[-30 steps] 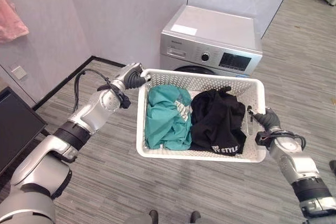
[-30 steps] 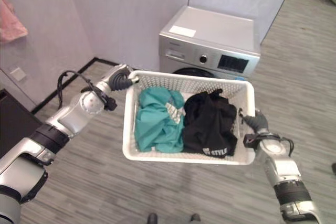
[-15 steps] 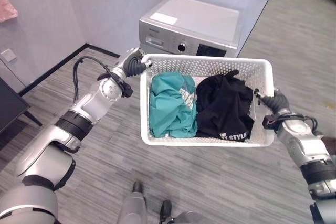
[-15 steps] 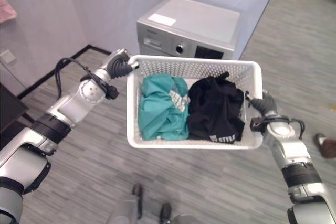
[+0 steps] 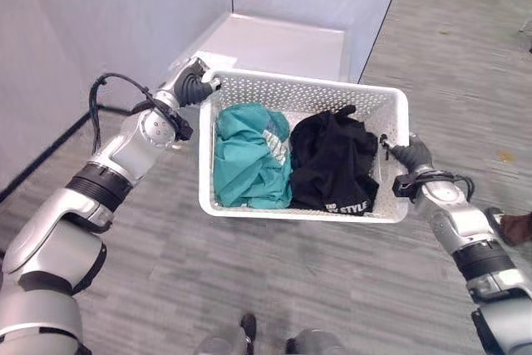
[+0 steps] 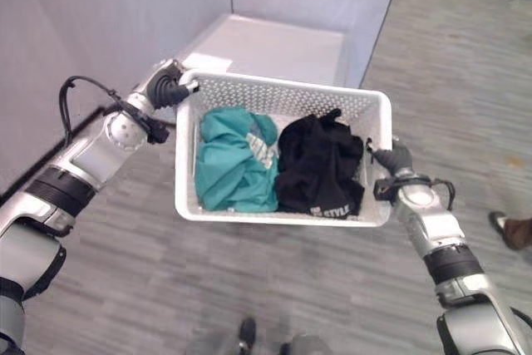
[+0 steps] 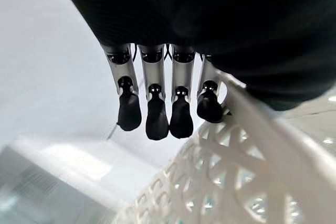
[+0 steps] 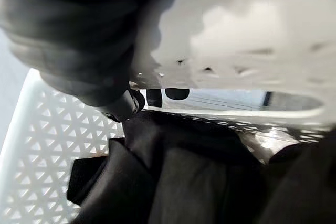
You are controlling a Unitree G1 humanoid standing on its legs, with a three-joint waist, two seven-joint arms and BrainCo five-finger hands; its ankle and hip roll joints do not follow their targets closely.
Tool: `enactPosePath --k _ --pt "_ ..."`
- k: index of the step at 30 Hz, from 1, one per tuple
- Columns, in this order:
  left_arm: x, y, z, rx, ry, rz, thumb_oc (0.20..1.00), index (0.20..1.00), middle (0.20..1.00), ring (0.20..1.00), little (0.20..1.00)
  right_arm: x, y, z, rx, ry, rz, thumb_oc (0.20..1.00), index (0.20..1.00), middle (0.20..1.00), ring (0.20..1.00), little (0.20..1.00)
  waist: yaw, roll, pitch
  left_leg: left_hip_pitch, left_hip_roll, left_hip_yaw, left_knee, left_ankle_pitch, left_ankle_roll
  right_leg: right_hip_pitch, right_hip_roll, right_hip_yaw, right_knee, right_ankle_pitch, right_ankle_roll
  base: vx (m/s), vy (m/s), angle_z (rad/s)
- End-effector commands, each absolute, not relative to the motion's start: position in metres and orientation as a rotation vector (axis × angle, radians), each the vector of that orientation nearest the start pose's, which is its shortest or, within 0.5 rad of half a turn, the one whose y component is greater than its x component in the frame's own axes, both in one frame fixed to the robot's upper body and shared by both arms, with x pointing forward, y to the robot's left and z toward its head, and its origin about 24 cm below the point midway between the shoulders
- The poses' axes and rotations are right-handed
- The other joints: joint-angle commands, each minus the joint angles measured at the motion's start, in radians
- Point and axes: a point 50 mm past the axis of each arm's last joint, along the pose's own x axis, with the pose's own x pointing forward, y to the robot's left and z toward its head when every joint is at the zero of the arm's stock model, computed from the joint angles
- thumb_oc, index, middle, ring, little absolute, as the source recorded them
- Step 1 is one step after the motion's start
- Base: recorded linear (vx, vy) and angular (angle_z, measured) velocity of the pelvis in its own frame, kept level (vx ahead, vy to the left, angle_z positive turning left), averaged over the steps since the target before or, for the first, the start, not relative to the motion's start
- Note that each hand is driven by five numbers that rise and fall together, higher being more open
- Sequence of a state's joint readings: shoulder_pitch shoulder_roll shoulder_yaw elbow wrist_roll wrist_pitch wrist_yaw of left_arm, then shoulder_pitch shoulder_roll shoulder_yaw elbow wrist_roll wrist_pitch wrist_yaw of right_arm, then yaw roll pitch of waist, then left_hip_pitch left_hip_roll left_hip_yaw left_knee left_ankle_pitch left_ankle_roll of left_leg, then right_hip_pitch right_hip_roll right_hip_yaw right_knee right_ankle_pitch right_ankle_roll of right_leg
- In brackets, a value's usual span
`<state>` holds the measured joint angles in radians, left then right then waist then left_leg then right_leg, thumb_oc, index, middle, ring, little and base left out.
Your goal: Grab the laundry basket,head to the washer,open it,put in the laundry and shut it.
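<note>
A white lattice laundry basket (image 5: 299, 86) hangs in the air between my two hands. Inside lie a teal garment (image 5: 245, 164) on the left and a black garment (image 5: 332, 164) on the right. My left hand (image 5: 193, 85) grips the far left corner of the rim, its fingers (image 7: 157, 114) lying along the outside of the lattice (image 7: 247, 145). My right hand (image 5: 409, 157) is shut on the right-hand handle, its thumb (image 8: 121, 107) hooked at the handle slot above the black garment (image 8: 184, 182). The washer (image 5: 274, 43) stands right behind the basket, with its white top showing.
Grey walls meet in a corner to the left of the washer. Grey striped flooring spreads below the basket and off to the right. A person's shoe (image 5: 519, 226) shows at the right edge of the floor.
The whole picture has shifted as the camera moved. The washer's front panel is now hidden behind the basket. Both hands keep the same hold on the basket.
</note>
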<state>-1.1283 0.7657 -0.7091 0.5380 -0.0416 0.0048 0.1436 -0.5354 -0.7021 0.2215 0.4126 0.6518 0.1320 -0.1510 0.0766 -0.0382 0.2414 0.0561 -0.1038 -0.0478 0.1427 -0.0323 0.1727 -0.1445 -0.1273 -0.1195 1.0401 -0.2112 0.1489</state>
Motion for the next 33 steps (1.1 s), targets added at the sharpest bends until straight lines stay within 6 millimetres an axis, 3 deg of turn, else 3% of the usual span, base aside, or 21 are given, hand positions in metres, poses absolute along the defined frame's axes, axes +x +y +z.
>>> enactPosePath --k 1,3,4,5,7,10,12,13,14,15,16,19,20,21,23,24,25,27,28,32,33 --pt "0.389 0.156 0.315 0.97 -0.61 0.024 0.2 0.2 0.2 0.2 0.2 0.363 -0.219 0.209 -0.159 -0.276 0.097 0.2 0.2 0.2 0.2 0.2 0.009 0.022 -0.122 -0.013 0.046 0.022 -0.016 -0.002 -0.067 0.088 0.064 -0.008 -0.285 0.211 0.009 0.13 -0.01 0.61" --pt "0.389 0.145 0.331 1.009 -0.654 0.037 0.2 0.2 0.2 0.2 0.2 0.372 -0.218 0.228 -0.219 -0.294 0.082 0.2 0.2 0.2 0.2 0.2 -0.01 0.031 -0.13 0.0 0.042 -0.003 -0.024 -0.002 -0.074 0.063 0.077 0.019 -0.37 0.192 -0.001 0.19 -0.05 0.68" --pt "0.39 0.133 0.348 1.037 -0.69 0.045 0.2 0.2 0.2 0.2 0.2 0.382 -0.213 0.251 -0.277 -0.316 0.072 0.2 0.2 0.2 0.2 0.2 -0.021 0.038 -0.137 0.02 0.045 -0.02 -0.041 -0.006 -0.082 0.044 0.085 0.04 -0.463 0.188 -0.01 0.19 -0.071 0.45" --pt "0.39 0.133 0.349 1.037 -0.691 0.046 0.2 0.2 0.2 0.2 0.2 0.382 -0.213 0.251 -0.277 -0.317 0.073 0.2 0.2 0.2 0.2 0.2 -0.021 0.039 -0.135 0.02 0.046 -0.02 -0.041 -0.006 -0.082 0.046 0.086 0.04 -0.465 0.189 -0.01 0.19 -0.078 0.29" --pt "0.393 0.122 0.364 1.038 -0.699 0.06 0.2 0.2 0.2 0.2 0.2 0.392 -0.207 0.277 -0.328 -0.345 0.042 0.2 0.2 0.2 0.2 0.2 -0.033 0.044 -0.151 0.048 0.048 -0.045 -0.06 -0.012 -0.094 0.009 0.092 0.085 -0.591 0.214 -0.011 0.17 -0.088 0.2" --pt "0.393 0.121 0.368 1.038 -0.7 0.068 0.2 0.2 0.2 0.2 0.2 0.395 -0.209 0.283 -0.346 -0.336 0.025 0.2 0.2 0.2 0.2 0.2 -0.036 0.052 -0.149 0.062 0.056 -0.05 -0.073 -0.014 -0.1 0.012 0.087 0.096 -0.653 0.235 -0.007 0.13 -0.081 0.1" --pt "0.399 0.118 0.358 1.039 -0.664 0.044 0.2 0.2 0.2 0.2 0.2 0.4 -0.201 0.275 -0.349 -0.289 0.05 0.2 0.2 0.2 0.2 0.2 -0.046 0.051 -0.162 0.088 0.059 -0.056 -0.096 -0.034 -0.122 0.047 0.048 0.129 -0.869 0.291 0.001 0.22 -0.154 0.14" --pt "0.399 0.119 0.357 1.039 -0.663 0.044 0.2 0.2 0.2 0.2 0.2 0.4 -0.201 0.274 -0.349 -0.288 0.05 0.2 0.2 0.2 0.2 0.2 -0.046 0.052 -0.161 0.09 0.06 -0.056 -0.098 -0.034 -0.122 0.051 0.049 0.128 -0.874 0.294 0.001 0.18 -0.118 0.09" --pt "0.402 0.123 0.349 1.025 -0.629 0.038 0.2 0.2 0.2 0.2 0.2 0.401 -0.201 0.27 -0.347 -0.276 0.052 0.2 0.2 0.2 0.2 0.2 -0.047 0.054 -0.161 0.099 0.064 -0.048 -0.1 -0.038 -0.126 0.054 0.037 0.109 -0.884 0.314 0.006 0.27 -0.133 0.04" --pt "0.405 0.134 0.34 1.018 -0.584 0.049 0.2 0.2 0.2 0.2 0.2 0.4 -0.209 0.261 -0.365 -0.236 0.042 0.2 0.2 0.2 0.2 0.2 -0.045 0.041 -0.177 0.118 0.076 -0.016 -0.097 -0.065 -0.143 0.104 0.01 0.043 -0.95 0.285 0.0 0.27 -0.135 -0.03" --pt "0.405 0.134 0.34 1.018 -0.584 0.048 0.2 0.2 0.2 0.2 0.2 0.4 -0.209 0.261 -0.365 -0.235 0.042 0.2 0.2 0.2 0.2 0.2 -0.047 0.041 -0.176 0.121 0.076 -0.018 -0.097 -0.066 -0.143 0.11 0.01 0.04 -0.956 0.288 0.0 0.33 -0.182 -0.01" --pt "0.409 0.152 0.325 1.007 -0.52 0.066 0.2 0.2 0.2 0.2 0.2 0.393 -0.217 0.259 -0.365 -0.241 0.056 0.2 0.2 0.2 0.2 0.2 -0.071 0.022 -0.181 0.092 0.134 0.006 0.08 -0.029 -0.204 0.151 0.04 0.033 -0.968 0.252 -0.033 0.27 -0.176 0.06" --pt "0.408 0.154 0.325 1.011 -0.518 0.066 0.2 0.2 0.2 0.2 0.2 0.392 -0.219 0.259 -0.367 -0.239 0.053 0.2 0.2 0.2 0.2 0.2 -0.074 0.024 -0.177 0.062 0.15 0.017 0.16 -0.043 -0.201 0.168 0.047 0.021 -0.975 0.241 -0.041 0.24 -0.208 0.28" --pt "0.408 0.158 0.321 0.996 -0.501 0.067 0.2 0.2 0.2 0.2 0.2 0.391 -0.215 0.257 -0.35 -0.241 0.074 0.2 0.2 0.2 0.2 0.2 -0.067 0.009 -0.158 -0.016 0.151 0.005 0.329 0.005 -0.194 0.203 0.065 0.032 -0.995 0.225 -0.074 0.14 -0.175 0.2" --pt "0.408 0.161 0.317 0.979 -0.487 0.066 0.2 0.2 0.2 0.2 0.2 0.39 -0.216 0.257 -0.355 -0.244 0.076 0.2 0.2 0.2 0.2 0.2 -0.064 0.005 -0.141 -0.073 0.161 -0.021 0.403 0.038 -0.193 0.217 0.078 0.032 -0.999 0.217 -0.091 0.07 -0.111 0.12" --pt "0.408 0.159 0.316 0.97 -0.485 0.06 0.2 0.2 0.2 0.2 0.2 0.389 -0.216 0.259 -0.347 -0.248 0.08 0.2 0.2 0.2 0.2 0.2 -0.058 -0.009 -0.127 -0.11 0.171 -0.025 0.377 0.037 -0.186 0.228 0.074 0.032 -1.004 0.209 -0.091 0.16 -0.019 0.11" --pt "0.409 0.159 0.316 0.972 -0.478 0.061 0.2 0.2 0.2 0.2 0.2 0.387 -0.218 0.264 -0.366 -0.26 0.075 0.2 0.2 0.2 0.2 0.2 -0.054 -0.031 -0.119 -0.102 0.211 -0.018 0.217 0.026 -0.187 0.244 0.066 0.032 -1.016 0.193 -0.082 0.23 0.02 0.14" --pt "0.412 0.166 0.316 0.974 -0.452 0.085 0.2 0.2 0.2 0.2 0.2 0.388 -0.224 0.269 -0.388 -0.267 0.044 0.2 0.2 0.2 0.2 0.2 -0.041 -0.02 -0.115 -0.136 0.261 -0.043 -0.066 0.127 -0.22 0.263 0.073 0.032 -1.006 0.157 -0.082 0.28 0.169 0.22" --pt "0.412 0.166 0.317 0.979 -0.452 0.092 0.2 0.2 0.2 0.2 0.2 0.389 -0.228 0.27 -0.393 -0.266 0.02 0.2 0.2 0.2 0.2 0.2 -0.034 -0.018 -0.111 -0.152 0.264 -0.054 -0.13 0.145 -0.227 0.279 0.069 0.032 -0.999 0.137 -0.084 0.27 0.223 0.14" --pt "0.414 0.162 0.319 0.998 -0.452 0.094 0.2 0.2 0.2 0.2 0.2 0.392 -0.232 0.276 -0.412 -0.261 -0.013 0.2 0.2 0.2 0.2 0.2 -0.038 0.018 -0.133 -0.146 0.25 -0.052 -0.171 0.154 -0.247 0.309 0.046 0.047 -0.978 0.102 -0.063 0.31 0.353 -0.1" --pt "0.414 0.161 0.32 1.012 -0.463 0.082 0.2 0.2 0.2 0.2 0.2 0.393 -0.234 0.273 -0.399 -0.269 -0.031 0.2 0.2 0.2 0.2 0.2 -0.032 0.047 -0.167 -0.146 0.199 -0.066 -0.097 0.13 -0.238 0.315 -0.014 0.069 -0.945 0.106 -0.041 0.3 0.384 -0.24"
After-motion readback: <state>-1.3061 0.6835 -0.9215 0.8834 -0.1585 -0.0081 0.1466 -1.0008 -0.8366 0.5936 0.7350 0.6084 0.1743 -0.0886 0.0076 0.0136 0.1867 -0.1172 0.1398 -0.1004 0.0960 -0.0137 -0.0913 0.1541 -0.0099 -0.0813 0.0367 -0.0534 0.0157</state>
